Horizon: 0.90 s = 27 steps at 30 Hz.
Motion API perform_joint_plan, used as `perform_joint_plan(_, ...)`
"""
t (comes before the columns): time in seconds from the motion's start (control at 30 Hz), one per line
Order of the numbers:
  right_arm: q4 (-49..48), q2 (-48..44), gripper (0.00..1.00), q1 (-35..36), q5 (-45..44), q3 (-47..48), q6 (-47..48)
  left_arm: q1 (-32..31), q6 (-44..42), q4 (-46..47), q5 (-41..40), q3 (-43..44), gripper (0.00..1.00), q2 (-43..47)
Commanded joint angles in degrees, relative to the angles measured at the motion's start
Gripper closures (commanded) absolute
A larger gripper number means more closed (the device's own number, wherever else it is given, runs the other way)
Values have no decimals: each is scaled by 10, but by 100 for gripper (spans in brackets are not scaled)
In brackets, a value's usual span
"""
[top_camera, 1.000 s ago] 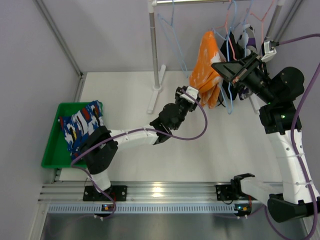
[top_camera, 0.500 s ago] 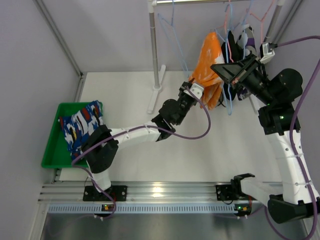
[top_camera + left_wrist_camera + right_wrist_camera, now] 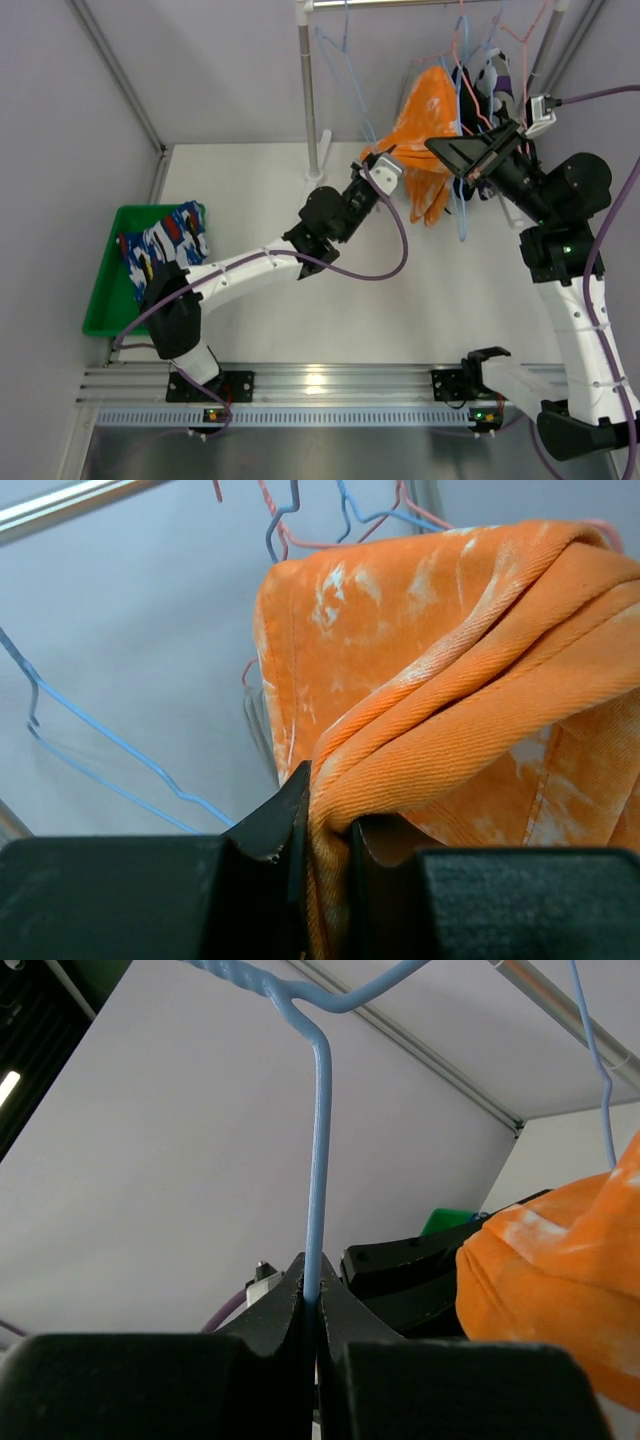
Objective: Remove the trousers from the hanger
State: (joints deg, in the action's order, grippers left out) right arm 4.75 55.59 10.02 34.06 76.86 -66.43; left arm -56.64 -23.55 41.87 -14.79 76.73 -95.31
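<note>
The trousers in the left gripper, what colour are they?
The trousers are orange with whitish blotches; the left wrist view shows it best.

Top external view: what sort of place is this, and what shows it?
Probably a robotics lab cell staged as a laundry corner: arms bolted by a white table, a garment rack holding orange trousers, a green tray.

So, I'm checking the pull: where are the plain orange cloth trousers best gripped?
At the bunched free end of the plain orange cloth trousers, coming from the robot's left. The cloth gathers there into a thick roll that the left gripper can pinch fully, while the right gripper clamps the blue wire hanger.
</note>
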Motion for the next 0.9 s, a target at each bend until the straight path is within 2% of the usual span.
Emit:
perform_joint_plan(0.0,-113,-8,100,8,-6,35,17,-15,-12,38,56,-7,96,47)
perform_joint_plan(0.17,-106,16,100,8,-9,75,11,-27,-32,39,44,-18,89,22)
perform_joint_plan(0.37,-103,35,100,11,-11,107,12,-29,-52,51,-1,22,88,-42)
perform_joint_plan(0.53,-98,40,100,18,-15,106,17,-32,-48,73,1,41,70,-52)
perform_joint_plan(0.73,-98,43,100,25,-21,102,18,-58,-90,156,8,39,56,-58)
perform_joint_plan(0.87,-99,46,100,25,-22,106,17,-70,-107,182,9,39,55,-64)
